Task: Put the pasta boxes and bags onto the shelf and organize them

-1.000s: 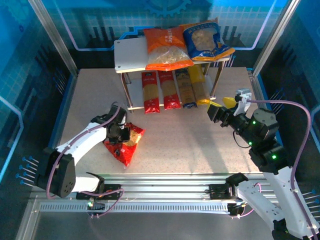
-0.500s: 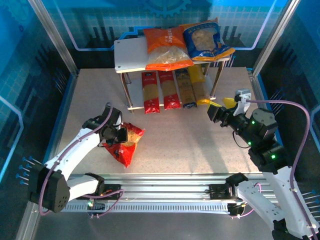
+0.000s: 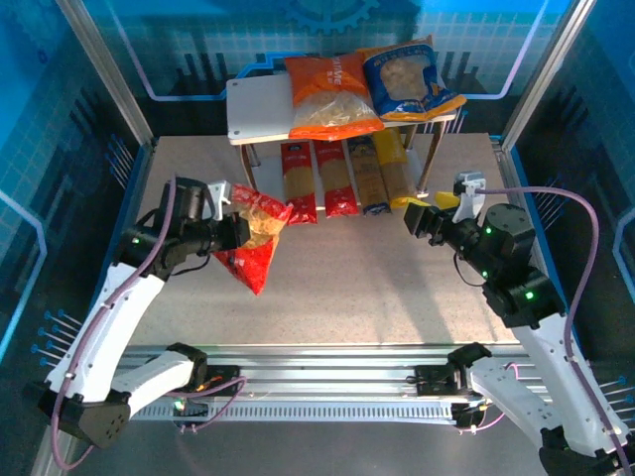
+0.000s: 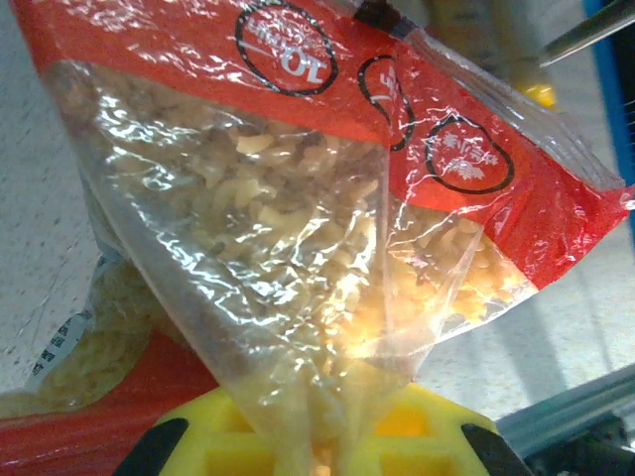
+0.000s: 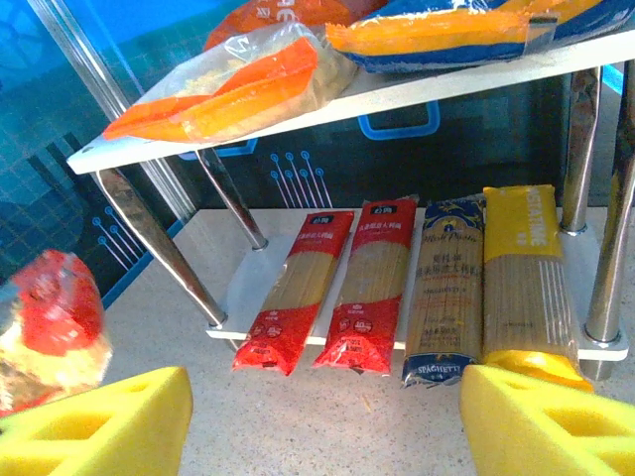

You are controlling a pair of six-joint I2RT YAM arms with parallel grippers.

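Crinkled red bag (image 3: 254,248), window of seemingly spiral pasta (image 4: 298,258), in clamped left hand (image 3: 235,226); right hand (image 3: 435,206) apart.

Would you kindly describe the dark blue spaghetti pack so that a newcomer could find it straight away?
Start at the two-tier shelf at the far side of the table. On its lower board, long narrow packs lie side by side in a row. The dark blue pack is third from the left, between a red pack and the yellow pack, and is the only dark one.

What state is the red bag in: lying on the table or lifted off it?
Lifted. The red bag hangs tilted from the shut left gripper, clear of the table.
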